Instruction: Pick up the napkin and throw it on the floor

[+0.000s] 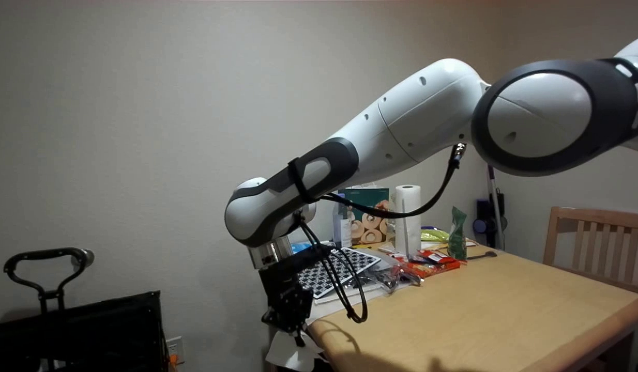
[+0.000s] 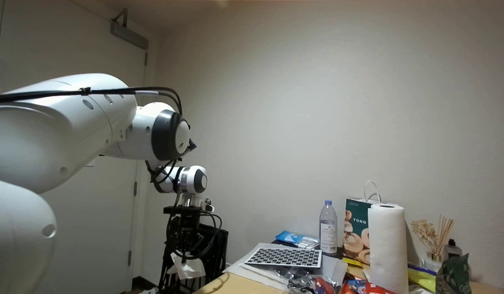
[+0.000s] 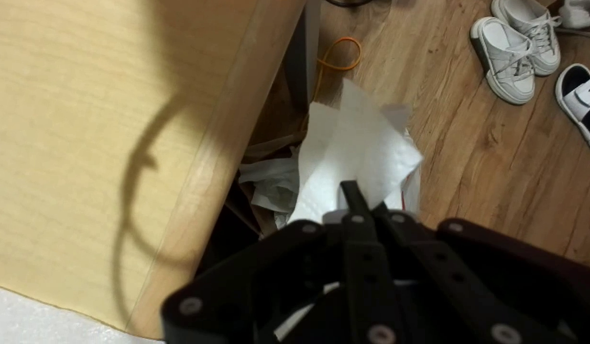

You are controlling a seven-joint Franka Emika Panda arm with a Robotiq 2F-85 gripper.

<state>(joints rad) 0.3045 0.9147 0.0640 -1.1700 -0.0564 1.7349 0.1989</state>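
Note:
The napkin is a white soft paper sheet, folded and creased, in the wrist view [image 3: 357,143]. My gripper [image 3: 369,203] is shut on it, and its fingers pinch the paper near one end. The napkin hangs beyond the table edge, above the floor side. It also hangs below the gripper in both exterior views [image 1: 290,354] [image 2: 190,269]. The wooden floor [image 3: 467,177] shows to the right in the wrist view, lower than the napkin. Part of the napkin is hidden behind the fingers.
The table [image 3: 84,95] edge runs close beside the gripper. Below lie a white crumpled paper [image 3: 276,181], an orange cord [image 3: 343,68] and white shoes [image 3: 508,62]. A chequered board [image 1: 339,271], a paper-towel roll [image 1: 408,219] and snack bags stand on the table. A black wagon [image 1: 81,330] is nearby.

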